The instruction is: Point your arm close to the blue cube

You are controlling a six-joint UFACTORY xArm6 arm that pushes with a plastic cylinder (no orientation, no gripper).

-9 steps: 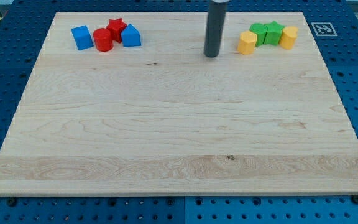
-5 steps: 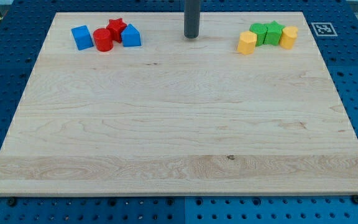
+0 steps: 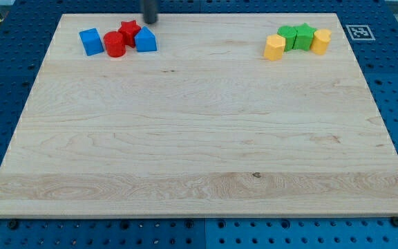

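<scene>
Sitting at the desk's (image 3: 199, 138) top-left corner, the blue cube (image 3: 90, 41) touches nothing, with a red cylinder (image 3: 114, 44), red star (image 3: 130, 30) and second blue block (image 3: 146, 40) clustered rightward. My tip (image 3: 148, 21) has swept left from mid-board, now just behind that second blue block, nearing the cube. No jaws here, only a rod.

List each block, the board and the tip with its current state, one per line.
Blue cube: flat, leftmost.
Red cylinder: upright.
Red star: beside cylinder.
Blue wedge-like block: just in front of my tip.
Yellow blocks: flank green blocks.
Board: level.
</scene>
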